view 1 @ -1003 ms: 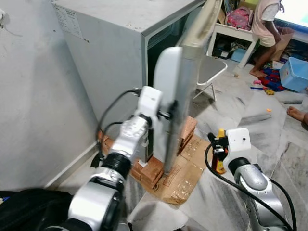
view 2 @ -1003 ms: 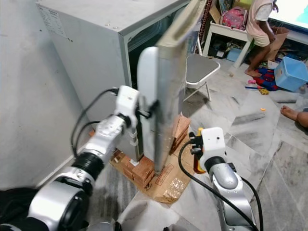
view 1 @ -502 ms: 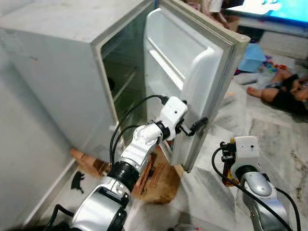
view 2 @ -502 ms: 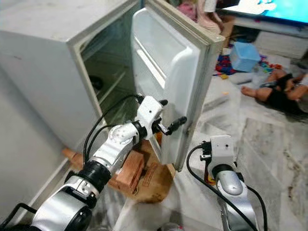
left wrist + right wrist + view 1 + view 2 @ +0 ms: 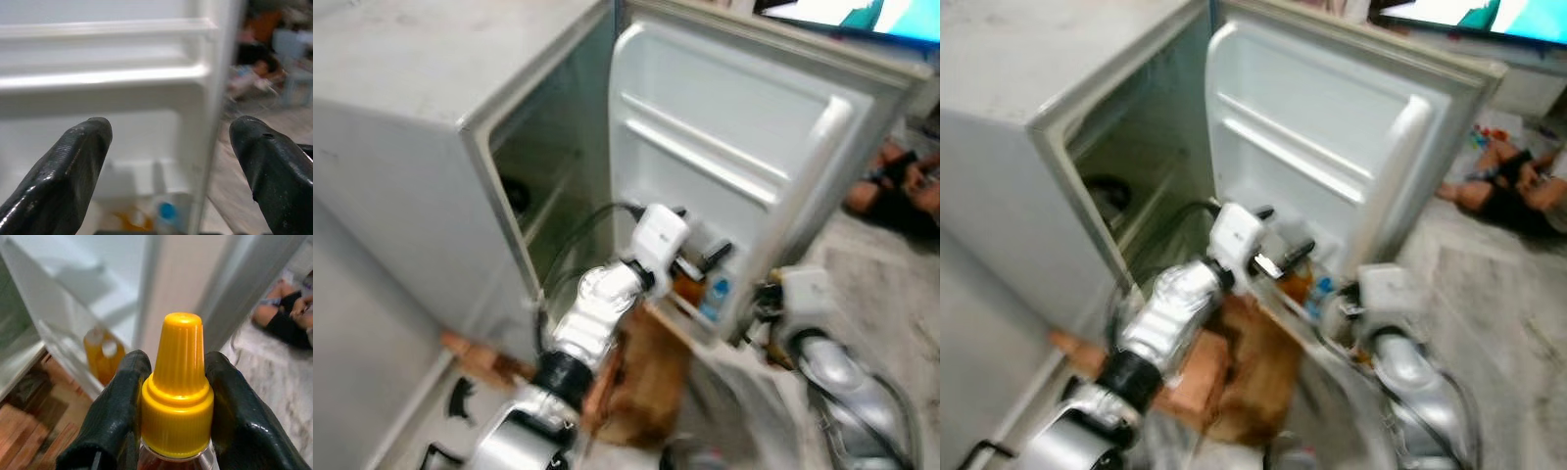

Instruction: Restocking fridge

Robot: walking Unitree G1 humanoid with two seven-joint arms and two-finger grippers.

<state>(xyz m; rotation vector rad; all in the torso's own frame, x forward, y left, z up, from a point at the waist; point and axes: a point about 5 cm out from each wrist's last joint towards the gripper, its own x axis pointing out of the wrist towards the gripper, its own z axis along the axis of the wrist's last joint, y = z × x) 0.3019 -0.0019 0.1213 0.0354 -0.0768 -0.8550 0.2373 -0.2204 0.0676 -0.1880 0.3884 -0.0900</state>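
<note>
1. The fridge (image 5: 431,147) stands with its door (image 5: 744,157) swung wide, so the opening step looks done; its lower door shelf (image 5: 1317,294) already holds a couple of bottles, an orange one (image 5: 102,360) and one with a blue cap (image 5: 167,211).
2. The left gripper (image 5: 171,147) is released, its two black fingers spread wide, just in front of the door's inner liner, above that lower door shelf and touching nothing I can see.
3. The right gripper (image 5: 176,396) is clenched on the neck of a bottle with a yellow cap (image 5: 178,382), held upright near the door's outer edge, below and to the side of the lower door shelf.
4. Judged from this, the restocking is partly done: the bottle in the right gripper is not yet on the door shelf. It must clear the door's edge to reach the shelf.
5. The head views are blurred, so shelves inside the fridge are hard to read. A person (image 5: 901,186) sits on the floor beyond the door.
</note>
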